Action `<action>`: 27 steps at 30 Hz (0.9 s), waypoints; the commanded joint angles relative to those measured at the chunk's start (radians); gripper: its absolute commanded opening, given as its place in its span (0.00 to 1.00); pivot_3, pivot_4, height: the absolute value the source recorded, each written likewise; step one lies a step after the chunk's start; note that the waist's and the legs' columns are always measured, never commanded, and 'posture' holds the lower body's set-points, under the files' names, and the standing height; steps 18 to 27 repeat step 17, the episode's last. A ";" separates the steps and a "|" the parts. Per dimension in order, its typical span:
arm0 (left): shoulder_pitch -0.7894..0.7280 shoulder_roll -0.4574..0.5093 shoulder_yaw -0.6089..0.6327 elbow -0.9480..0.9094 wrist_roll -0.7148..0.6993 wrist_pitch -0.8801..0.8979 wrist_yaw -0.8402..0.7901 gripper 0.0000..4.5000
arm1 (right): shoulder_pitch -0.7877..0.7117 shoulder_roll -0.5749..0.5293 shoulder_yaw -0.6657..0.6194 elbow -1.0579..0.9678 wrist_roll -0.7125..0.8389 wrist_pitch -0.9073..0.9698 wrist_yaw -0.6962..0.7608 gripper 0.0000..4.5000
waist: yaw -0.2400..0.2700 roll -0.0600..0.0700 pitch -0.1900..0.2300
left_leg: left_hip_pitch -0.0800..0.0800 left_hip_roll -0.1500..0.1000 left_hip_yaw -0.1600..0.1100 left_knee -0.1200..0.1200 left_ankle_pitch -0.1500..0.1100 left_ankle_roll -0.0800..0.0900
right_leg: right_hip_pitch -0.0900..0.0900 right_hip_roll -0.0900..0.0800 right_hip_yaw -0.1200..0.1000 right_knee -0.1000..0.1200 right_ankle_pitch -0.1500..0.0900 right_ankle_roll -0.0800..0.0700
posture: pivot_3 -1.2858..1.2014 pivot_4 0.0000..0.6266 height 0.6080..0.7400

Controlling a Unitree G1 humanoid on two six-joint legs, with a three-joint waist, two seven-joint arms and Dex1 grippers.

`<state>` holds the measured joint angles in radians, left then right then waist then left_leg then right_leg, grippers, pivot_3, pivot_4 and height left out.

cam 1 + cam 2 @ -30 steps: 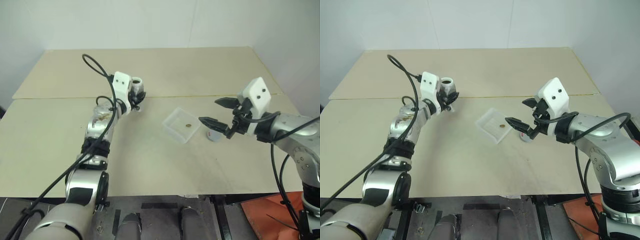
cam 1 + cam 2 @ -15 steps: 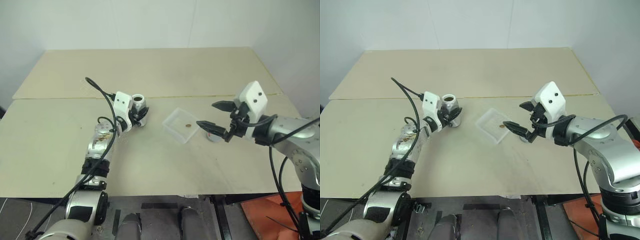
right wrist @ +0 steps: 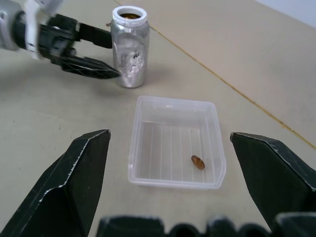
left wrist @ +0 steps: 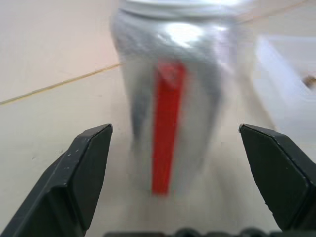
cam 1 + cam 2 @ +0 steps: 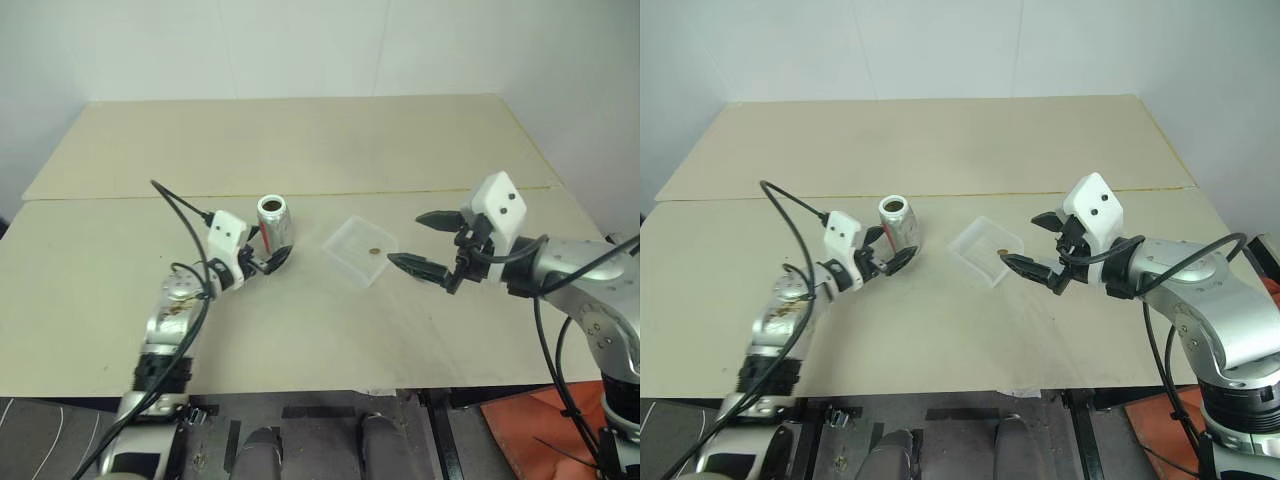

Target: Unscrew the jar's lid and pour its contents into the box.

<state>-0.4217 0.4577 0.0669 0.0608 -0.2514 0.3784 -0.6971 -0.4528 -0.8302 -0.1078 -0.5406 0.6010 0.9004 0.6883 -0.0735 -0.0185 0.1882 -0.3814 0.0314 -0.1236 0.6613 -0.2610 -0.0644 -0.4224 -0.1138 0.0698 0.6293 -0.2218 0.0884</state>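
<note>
Jar (image 5: 274, 221) upright on table (image 5: 300, 150), mouth uncapped, at 9 o'clock of box (image 5: 361, 250). Left gripper (image 5: 272, 258) spread wide, holding nothing, just beside jar. Brown piece (image 3: 198, 162) lies inside box. Right gripper (image 5: 424, 243) wide, empty, at 3 o'clock of box.

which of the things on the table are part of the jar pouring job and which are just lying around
Part of the job:
- jar, upright, mouth open
- box, clear plastic
- brown piece lying in the box
- left gripper and right gripper, both open

Just lying about:
- nothing I can make out on the table
</note>
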 commanded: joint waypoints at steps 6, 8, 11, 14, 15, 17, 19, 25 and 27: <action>0.116 0.420 0.320 -0.148 -0.310 0.050 -0.472 1.00 | 0.017 -0.034 -0.097 0.003 0.024 -0.077 0.065 1.00 | 0.005 0.000 0.000 | 0.000 0.001 0.000 -0.001 -0.001 0.002 | 0.000 0.000 0.000 -0.001 0.000 -0.001 | 0.52 0.24 1.00; 0.142 0.490 0.374 -0.127 -0.348 0.055 -0.556 1.00 | 0.025 -0.034 -0.099 0.020 0.023 -0.104 0.091 1.00 | 0.008 0.000 0.000 | 0.000 0.001 0.001 -0.001 -0.001 0.002 | 0.000 0.000 0.000 -0.002 0.000 -0.001 | 0.52 0.24 1.00; 0.201 0.543 0.432 -0.143 -0.360 0.062 -0.586 1.00 | 0.022 -0.043 -0.094 0.032 0.034 -0.099 0.116 1.00 | 0.009 0.000 0.000 | 0.000 0.001 0.001 -0.001 -0.001 0.002 | 0.001 0.000 0.000 -0.002 -0.001 -0.001 | 0.52 0.24 1.00; 0.251 0.546 0.477 -0.192 -0.387 0.087 -0.573 1.00 | 0.017 -0.051 -0.101 0.034 0.049 -0.093 0.137 1.00 | 0.007 0.000 0.000 | 0.001 0.002 0.001 -0.001 -0.002 0.003 | 0.000 0.001 0.000 -0.002 -0.001 -0.001 | 0.52 0.24 1.00; 0.267 0.541 0.488 -0.215 -0.394 0.096 -0.559 1.00 | 0.017 -0.054 -0.106 0.032 0.054 -0.094 0.142 1.00 | 0.007 0.000 0.000 | 0.000 0.002 0.001 -0.001 -0.002 0.003 | 0.000 0.001 0.000 -0.002 -0.001 -0.001 | 0.52 0.24 1.00; 0.292 0.530 0.496 -0.255 -0.410 0.109 -0.532 1.00 | 0.011 -0.059 -0.110 0.037 0.061 -0.100 0.151 1.00 | 0.006 0.000 0.000 | 0.000 0.002 0.001 -0.001 -0.002 0.003 | 0.000 0.001 0.000 -0.001 -0.001 -0.001 | 0.52 0.24 1.00; 0.292 0.530 0.496 -0.255 -0.410 0.109 -0.532 1.00 | 0.011 -0.059 -0.110 0.037 0.061 -0.100 0.151 1.00 | 0.006 0.000 0.000 | 0.000 0.002 0.001 -0.001 -0.002 0.003 | 0.000 0.001 0.000 -0.001 -0.001 -0.001 | 0.52 0.24 1.00; 0.292 0.530 0.496 -0.255 -0.410 0.109 -0.532 1.00 | 0.011 -0.059 -0.110 0.037 0.061 -0.100 0.151 1.00 | 0.006 0.000 0.000 | 0.000 0.002 0.001 -0.001 -0.002 0.003 | 0.000 0.001 0.000 -0.001 -0.001 -0.001 | 0.52 0.24 1.00; 0.292 0.530 0.496 -0.255 -0.410 0.109 -0.532 1.00 | 0.011 -0.059 -0.110 0.037 0.061 -0.100 0.151 1.00 | 0.006 0.000 0.000 | 0.000 0.002 0.001 -0.001 -0.002 0.003 | 0.000 0.001 0.000 -0.001 -0.001 -0.001 | 0.52 0.24 1.00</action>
